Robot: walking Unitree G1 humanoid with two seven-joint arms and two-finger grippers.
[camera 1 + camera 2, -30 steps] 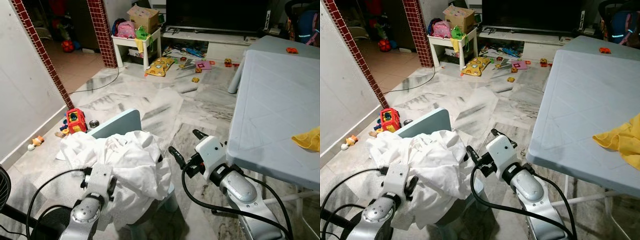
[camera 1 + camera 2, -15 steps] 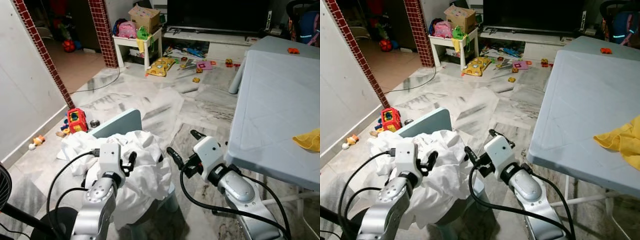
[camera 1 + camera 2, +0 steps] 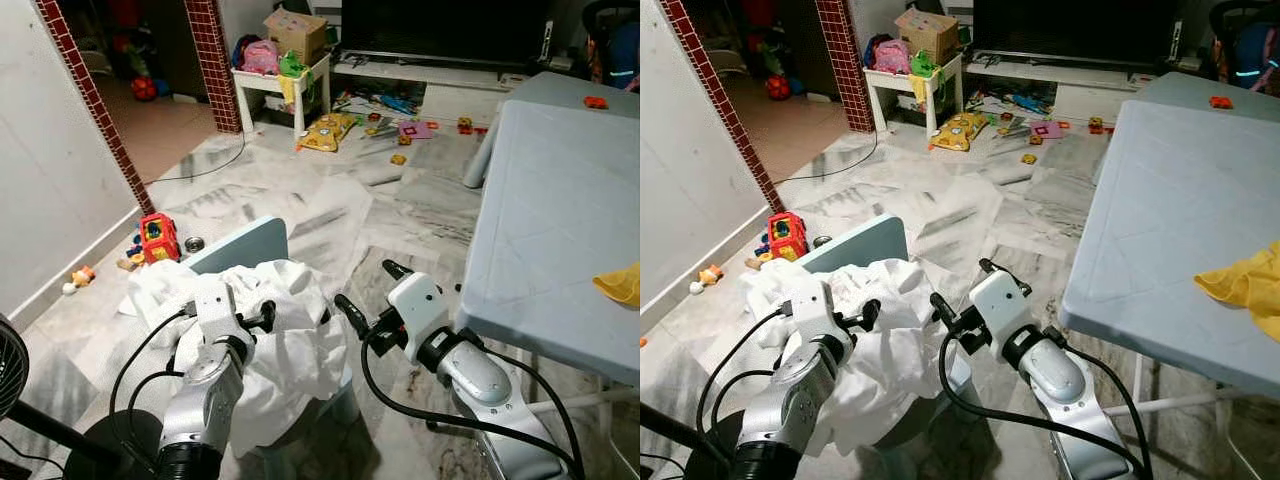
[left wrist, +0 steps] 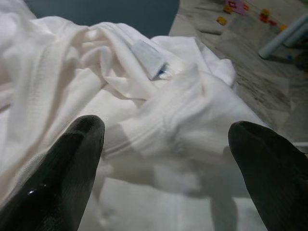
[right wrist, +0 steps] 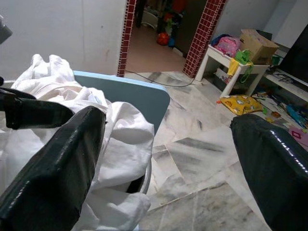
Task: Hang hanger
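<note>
Marble floor (image 3: 330, 215) runs open toward scattered toys (image 3: 325, 131), pale table (image 3: 560, 220) edging the right. Left pincer (image 3: 262, 318), fingers apart, hovers over the white garment (image 3: 290, 340) heaped on the blue chair (image 3: 245, 245). Right pincer (image 3: 365, 290), fingers spread, hangs just beside the heap's edge.

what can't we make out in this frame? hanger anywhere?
- Hanger: none identifiable; the white garment heaped on the blue chair covers the seat in the eye views.
- Garment label: print too small, left wrist view.
- Yellow cloth on the table: cut off by the frame edge.
- Floor toys: too small to identify.
</note>
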